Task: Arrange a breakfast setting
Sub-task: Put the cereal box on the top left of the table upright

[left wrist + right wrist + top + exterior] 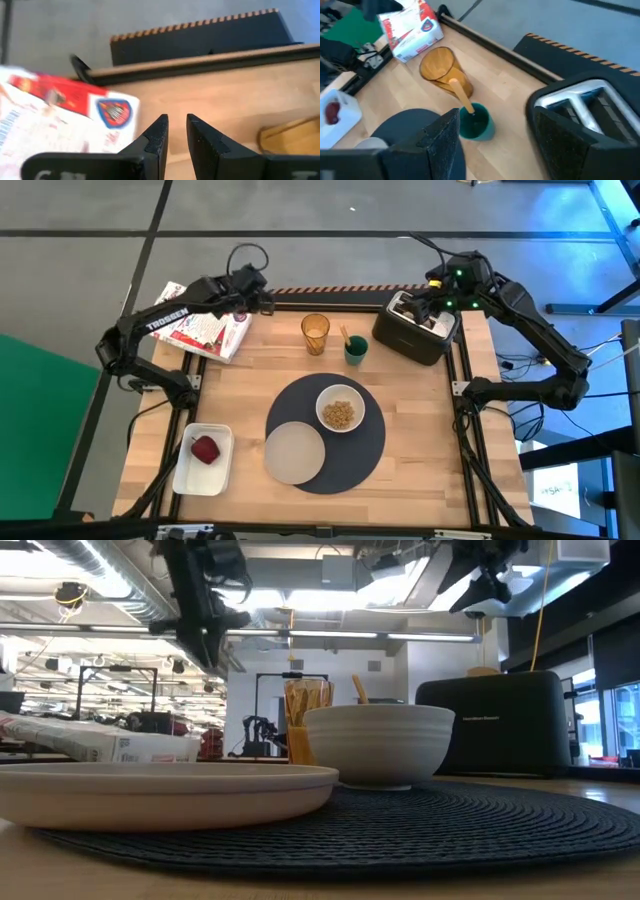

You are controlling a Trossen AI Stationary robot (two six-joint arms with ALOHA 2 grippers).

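A round dark grey mat point(350, 455) lies mid-table. On it stand a white bowl point(340, 409) with cereal and, at its near left, a flat white plate point(294, 452). Behind the mat, the amber tumbler point(315, 333) stands on the wood. Beside it an orange-handled spoon point(461, 95) sticks up out of a green cup point(476, 122). My left gripper point(177, 134) hangs over the far edge between a cereal box point(205, 330) and the tumbler, almost shut, with nothing in the narrow gap. My right gripper point(492, 137) stands open above the black toaster point(415, 328).
A white rectangular tray point(203, 458) with a red thing in it sits at the near left. The toaster fills the far right corner and the cereal box the far left corner. A dark rail point(200, 35) runs along the table's far edge.
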